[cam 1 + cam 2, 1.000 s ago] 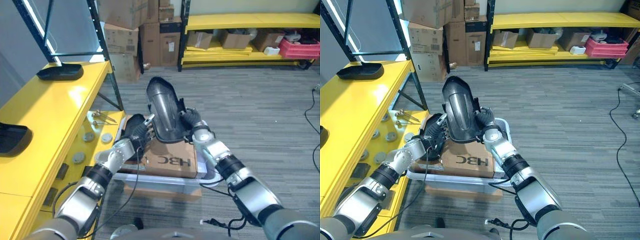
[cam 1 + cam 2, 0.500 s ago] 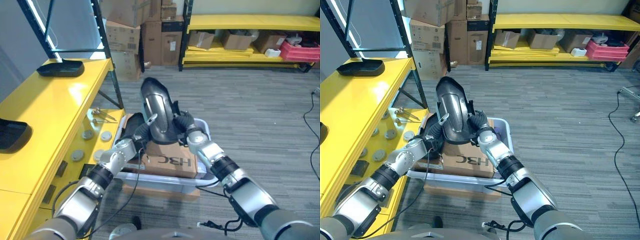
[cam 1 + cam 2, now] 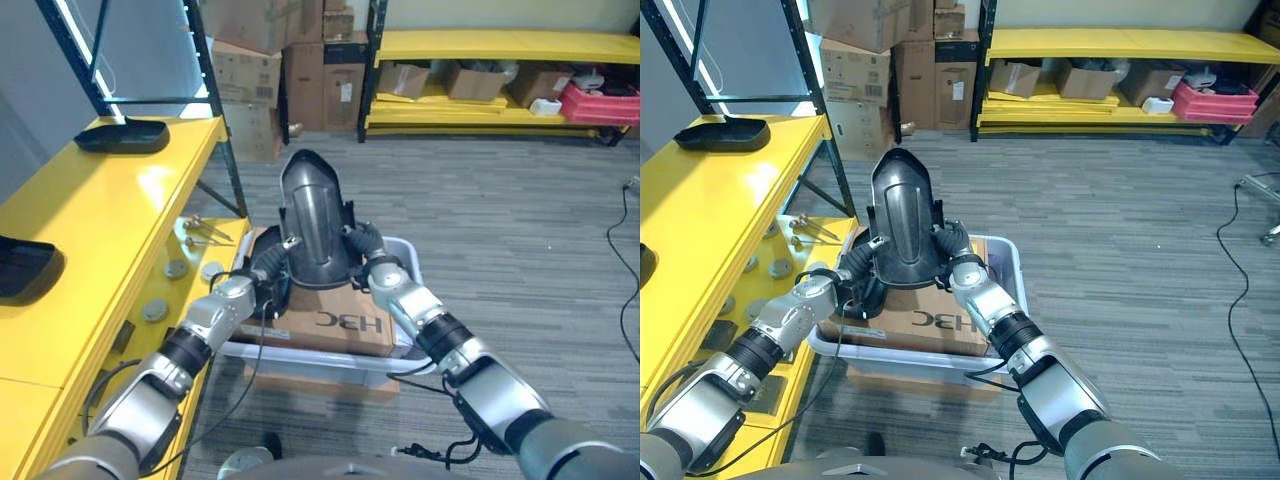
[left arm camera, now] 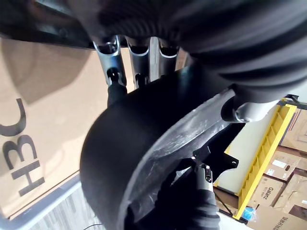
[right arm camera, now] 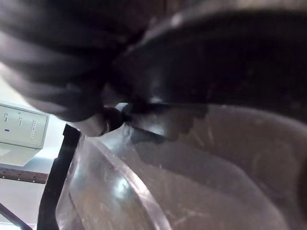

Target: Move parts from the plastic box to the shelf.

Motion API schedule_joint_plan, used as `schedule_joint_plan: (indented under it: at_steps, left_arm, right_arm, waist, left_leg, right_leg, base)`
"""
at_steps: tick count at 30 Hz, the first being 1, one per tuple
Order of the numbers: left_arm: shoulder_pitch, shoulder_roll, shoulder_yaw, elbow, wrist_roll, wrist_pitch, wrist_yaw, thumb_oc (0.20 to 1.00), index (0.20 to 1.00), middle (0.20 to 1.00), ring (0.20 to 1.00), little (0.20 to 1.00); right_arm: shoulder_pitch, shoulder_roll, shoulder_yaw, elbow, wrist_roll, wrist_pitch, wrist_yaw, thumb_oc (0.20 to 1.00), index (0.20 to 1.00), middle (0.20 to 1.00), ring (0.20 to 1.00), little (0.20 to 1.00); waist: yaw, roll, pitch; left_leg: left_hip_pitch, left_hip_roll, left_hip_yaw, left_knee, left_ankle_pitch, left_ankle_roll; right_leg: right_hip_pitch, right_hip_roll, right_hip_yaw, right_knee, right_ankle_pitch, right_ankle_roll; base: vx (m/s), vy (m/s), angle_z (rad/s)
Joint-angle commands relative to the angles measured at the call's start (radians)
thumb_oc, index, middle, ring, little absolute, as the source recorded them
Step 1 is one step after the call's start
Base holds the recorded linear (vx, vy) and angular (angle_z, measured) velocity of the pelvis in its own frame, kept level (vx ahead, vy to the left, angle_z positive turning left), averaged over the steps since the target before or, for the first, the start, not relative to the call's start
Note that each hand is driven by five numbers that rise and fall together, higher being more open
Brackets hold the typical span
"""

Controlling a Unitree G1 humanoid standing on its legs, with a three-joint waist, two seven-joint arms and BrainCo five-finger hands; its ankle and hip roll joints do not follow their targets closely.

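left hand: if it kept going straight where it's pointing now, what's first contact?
Nothing new: the left hand already has its fingers against the black part, held over the cardboard box in the bin. Past the part likely the right hand; depth unclear.

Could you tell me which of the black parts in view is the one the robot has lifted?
The large curved black cover above the plastic box, held between the left robot hand and right robot hand. The two black trays lie flat on the yellow shelf.
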Motion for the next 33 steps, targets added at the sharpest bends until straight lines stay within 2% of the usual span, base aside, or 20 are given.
schedule_joint_plan:
  at_steps: [1, 3, 4, 16, 18, 20, 28, 30, 33]
  left_arm:
    - [-0.106, -0.072, -0.028, -0.105, -0.016, -0.155, -0.054, 0.200, 0.200, 0.200, 0.200, 0.200]
    - [-0.107, -0.068, -0.021, -0.124, 0.010, -0.177, -0.030, 0.200, 0.200, 0.200, 0.200, 0.200]
    - [-0.107, -0.056, -0.007, -0.158, 0.018, -0.205, 0.001, 0.200, 0.200, 0.200, 0.200, 0.200]
    - [-0.084, -0.008, 0.059, -0.182, 0.112, -0.244, 0.089, 0.200, 0.200, 0.200, 0.200, 0.200]
    - [-0.068, 0.013, 0.080, -0.170, 0.160, -0.275, 0.112, 0.200, 0.200, 0.200, 0.200, 0.200]
    - [-0.059, 0.033, 0.096, -0.162, 0.173, -0.302, 0.127, 0.200, 0.200, 0.200, 0.200, 0.200]
    - [0.056, 0.097, 0.212, -0.213, 0.237, -0.334, 0.155, 0.200, 0.200, 0.200, 0.200, 0.200]
    - [0.086, 0.115, 0.241, -0.232, 0.228, -0.348, 0.153, 0.200, 0.200, 0.200, 0.200, 0.200]
    - [0.116, 0.136, 0.267, -0.247, 0.211, -0.381, 0.143, 0.200, 0.200, 0.200, 0.200, 0.200]
  right_arm:
    - [-0.017, 0.020, 0.009, -0.015, 0.089, -0.040, 0.003, 0.200, 0.200, 0.200, 0.200, 0.200]
    - [-0.013, 0.029, 0.002, -0.020, 0.136, -0.049, 0.010, 0.200, 0.200, 0.200, 0.200, 0.200]
    - [-0.004, 0.043, -0.014, -0.032, 0.222, -0.080, 0.002, 1.000, 1.000, 1.000, 1.000, 1.000]
    - [0.046, 0.040, -0.126, -0.149, 0.268, -0.183, -0.073, 1.000, 1.000, 1.000, 1.000, 1.000]
    - [0.076, 0.023, -0.169, -0.219, 0.266, -0.199, -0.082, 1.000, 1.000, 1.000, 1.000, 1.000]
    - [0.095, 0.009, -0.199, -0.253, 0.263, -0.203, -0.078, 1.000, 1.000, 1.000, 1.000, 1.000]
    - [0.274, -0.058, -0.340, -0.396, 0.235, -0.189, -0.014, 1.000, 1.000, 1.000, 1.000, 1.000]
    - [0.321, -0.071, -0.372, -0.423, 0.232, -0.192, 0.000, 1.000, 1.000, 1.000, 1.000, 1.000]
    - [0.401, -0.090, -0.434, -0.439, 0.255, -0.205, 0.031, 1.000, 1.000, 1.000, 1.000, 1.000]
  waist:
    - [0.046, -0.005, -0.039]
    - [0.050, -0.005, -0.037]
    - [0.056, -0.005, -0.035]
    - [0.053, -0.005, -0.031]
    - [0.045, -0.005, -0.031]
    - [0.039, -0.005, -0.030]
    - [0.029, -0.001, -0.034]
    - [0.024, 0.004, -0.029]
    - [-0.009, 0.009, -0.015]
  left_leg:
    - [0.016, 0.012, -0.057, 0.101, -0.179, -0.030]
    - [0.016, 0.012, -0.061, 0.101, -0.179, -0.031]
    - [0.017, 0.013, -0.066, 0.100, -0.177, -0.032]
    - [0.018, 0.012, -0.070, 0.100, -0.179, -0.028]
    - [0.019, 0.010, -0.068, 0.100, -0.180, -0.025]
    - [0.021, 0.008, -0.067, 0.097, -0.181, -0.022]
    - [0.025, -0.021, -0.080, 0.070, -0.172, 0.008]
    - [0.022, -0.028, -0.096, 0.069, -0.169, 0.019]
    - [0.007, -0.031, -0.169, 0.079, -0.162, 0.035]
  right_leg:
    - [-0.073, -0.027, -0.012, -0.001, 0.011, 0.056]
    - [-0.071, -0.027, -0.013, -0.001, 0.012, 0.055]
    - [-0.067, -0.028, -0.018, -0.003, 0.012, 0.054]
    - [-0.069, -0.029, -0.017, 0.001, 0.010, 0.055]
    - [-0.070, -0.029, -0.014, 0.001, 0.010, 0.057]
    - [-0.071, -0.029, -0.010, 0.003, 0.009, 0.058]
    - [-0.091, -0.033, -0.011, 0.054, -0.007, 0.071]
    - [-0.108, -0.036, 0.010, 0.095, -0.021, 0.073]
    - [-0.130, -0.008, 0.114, 0.169, -0.070, 0.062]
  base:
    - [0.00, 0.000, 0.00]
    - [0.00, 0.000, 0.00]
    - [0.00, 0.000, 0.00]
    - [0.00, 0.003, 0.01]
    - [-0.01, 0.010, -0.02]
    - [-0.01, 0.012, -0.05]
    - [0.02, -0.011, -0.09]
    - [0.02, -0.049, -0.02]
    - [0.04, -0.110, 0.11]
